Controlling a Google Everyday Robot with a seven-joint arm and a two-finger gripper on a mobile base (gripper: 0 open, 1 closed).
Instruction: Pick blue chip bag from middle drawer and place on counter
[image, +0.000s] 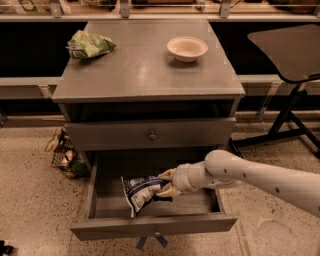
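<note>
Evidently the blue chip bag is pinched by the closed end effector inside the open middle drawer; it is best raised clear of the drawer's front panel before being carried to the surface above the drawer

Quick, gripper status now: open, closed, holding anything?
Gripper: jaws closed on the blue chip bag, down inside the open middle drawer.
</note>
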